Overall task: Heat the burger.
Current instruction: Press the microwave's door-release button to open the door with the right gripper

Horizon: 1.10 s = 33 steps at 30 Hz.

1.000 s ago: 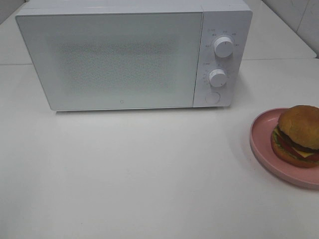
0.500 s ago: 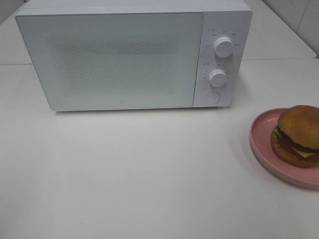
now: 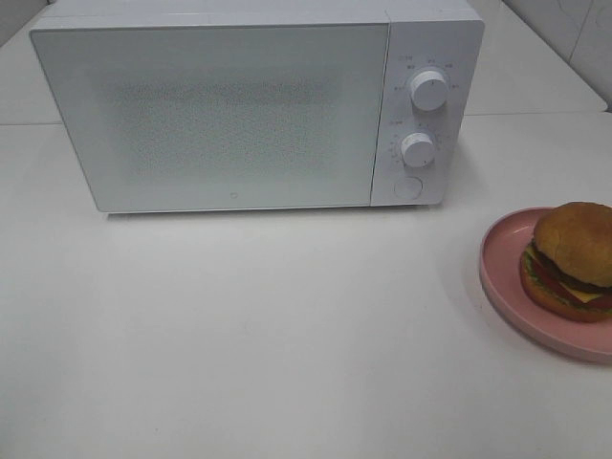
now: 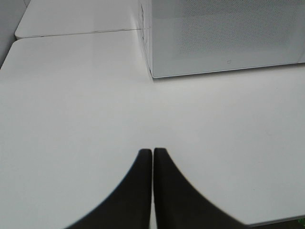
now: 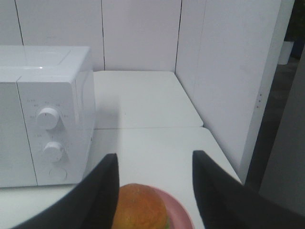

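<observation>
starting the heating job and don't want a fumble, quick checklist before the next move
1. microwave door open for loading: not ok, it is shut.
2. burger sitting on the plate: ok.
3. right claw open and empty, with the burger just ahead of it: ok.
4. left claw free: ok, shut on nothing.
5. room behind that door: cannot tell, it hides the inside.
</observation>
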### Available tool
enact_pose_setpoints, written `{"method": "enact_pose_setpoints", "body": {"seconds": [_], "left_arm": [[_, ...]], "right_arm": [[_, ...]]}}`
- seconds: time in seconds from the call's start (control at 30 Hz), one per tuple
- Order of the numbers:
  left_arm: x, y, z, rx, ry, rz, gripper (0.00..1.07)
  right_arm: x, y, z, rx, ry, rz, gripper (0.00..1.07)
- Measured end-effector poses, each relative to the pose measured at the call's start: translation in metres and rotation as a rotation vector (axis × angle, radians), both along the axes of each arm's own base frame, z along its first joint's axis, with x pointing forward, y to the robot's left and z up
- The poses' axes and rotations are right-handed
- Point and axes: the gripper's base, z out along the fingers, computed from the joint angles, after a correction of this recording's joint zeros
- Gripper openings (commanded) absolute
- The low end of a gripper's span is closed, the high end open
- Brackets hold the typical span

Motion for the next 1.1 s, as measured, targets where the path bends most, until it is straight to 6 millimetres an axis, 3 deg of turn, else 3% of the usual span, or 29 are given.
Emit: {"method": "enact_pose_setpoints", "body": {"seconds": [0.4, 0.53, 0.77, 0.9, 1.1], "left_arm": [[0.0, 0.0, 0.0, 0.0, 0.0, 0.0, 0.0], [0.0, 0.0, 0.0, 0.0, 0.0, 0.0, 0.0], [0.0, 0.0, 0.0, 0.0, 0.0, 0.0, 0.0], [0.0, 0.0, 0.0, 0.0, 0.0, 0.0, 0.0], [0.0, 0.0, 0.0, 0.0, 0.0, 0.0, 0.0]], "right_arm": [[0.052, -0.003, 0.007, 0.004, 0.065, 0.0, 0.43], [0.082, -0.005, 0.007, 0.005, 0.084, 0.0, 0.4], [0.116, -0.006, 0.002, 0.006, 0.108, 0.0, 0.2], [0.145, -0.008, -0.008, 0.008, 0.138, 0.0, 0.02], [0.176, -0.01, -0.017, 0.005, 0.1, 0.0, 0.0]]}}
